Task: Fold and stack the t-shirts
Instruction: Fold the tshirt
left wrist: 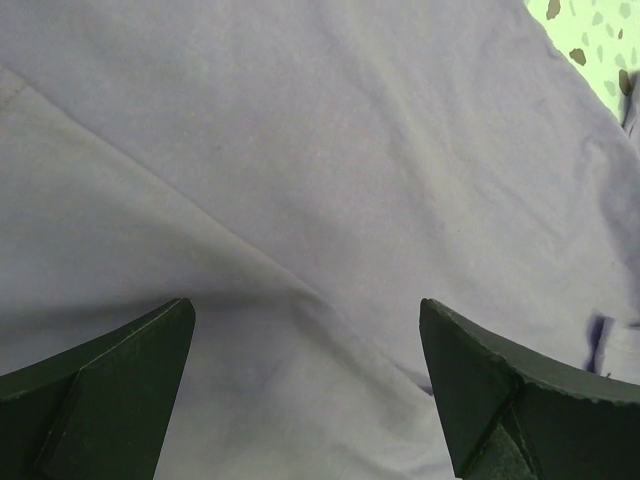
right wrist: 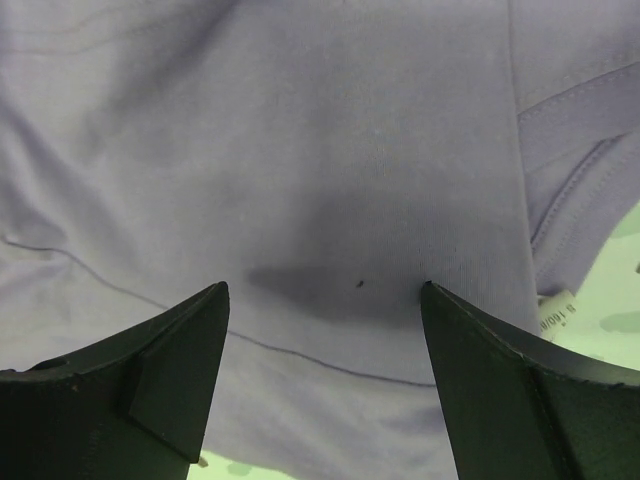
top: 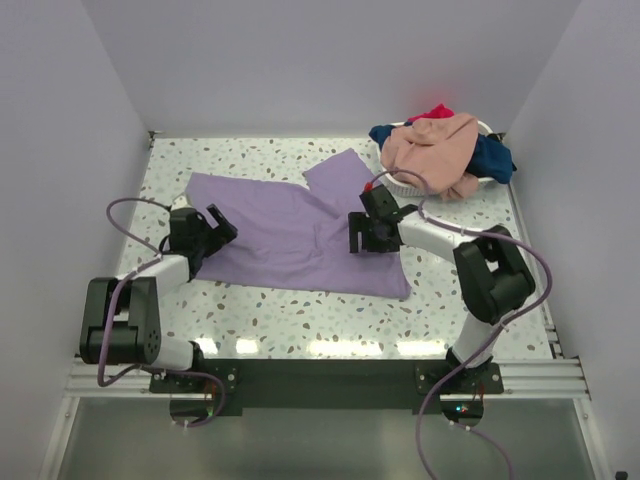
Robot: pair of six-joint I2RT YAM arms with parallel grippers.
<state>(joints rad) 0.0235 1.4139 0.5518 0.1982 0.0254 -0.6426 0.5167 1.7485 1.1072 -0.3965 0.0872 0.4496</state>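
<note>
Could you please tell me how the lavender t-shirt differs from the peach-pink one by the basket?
The lavender-purple fabric t-shirt lies spread nearly flat on the speckled table; the peach-pink fabric t-shirt is bunched in a heap on the white oval basket. The lavender one lies alone; the peach-pink one touches a navy blue garment and a red garment. Both are plain and unfolded.

Both arms reach inward, left gripper (top: 218, 226) and right gripper (top: 358, 233) spread wide.
</note>
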